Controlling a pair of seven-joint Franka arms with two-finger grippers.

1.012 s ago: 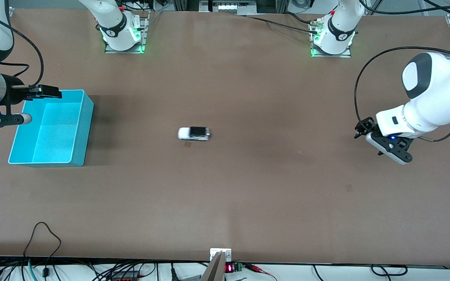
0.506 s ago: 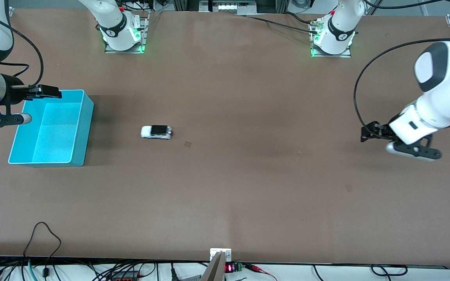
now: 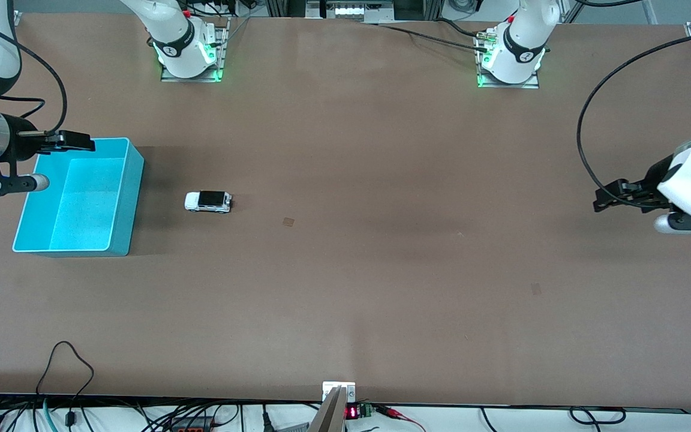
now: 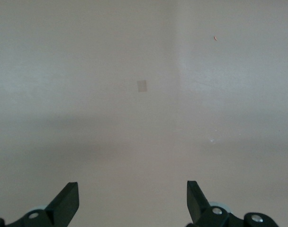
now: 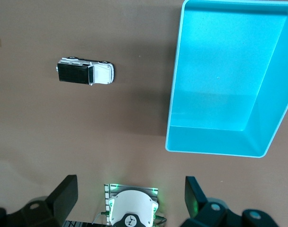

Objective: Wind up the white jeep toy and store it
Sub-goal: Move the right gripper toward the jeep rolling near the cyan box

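Note:
The white jeep toy (image 3: 208, 201), with a black roof, stands on the brown table a little way from the turquoise bin (image 3: 81, 204), on the side toward the left arm's end. The bin is empty. In the right wrist view the jeep (image 5: 85, 72) lies beside the bin (image 5: 224, 71). My right gripper (image 3: 78, 143) is open and empty, up over the bin's rim farthest from the front camera; it shows in its own view (image 5: 132, 201). My left gripper (image 3: 606, 198) is open and empty over bare table at the left arm's end, and shows in its own view (image 4: 132, 203).
The two arm bases (image 3: 188, 48) (image 3: 510, 54) stand along the table edge farthest from the front camera. A small square mark (image 3: 288, 222) is on the table near the middle. Cables (image 3: 69, 360) lie at the edge nearest that camera.
The jeep has rolled across the table from the middle toward the bin. My left arm has drawn back toward its end of the table. The right arm has not moved.

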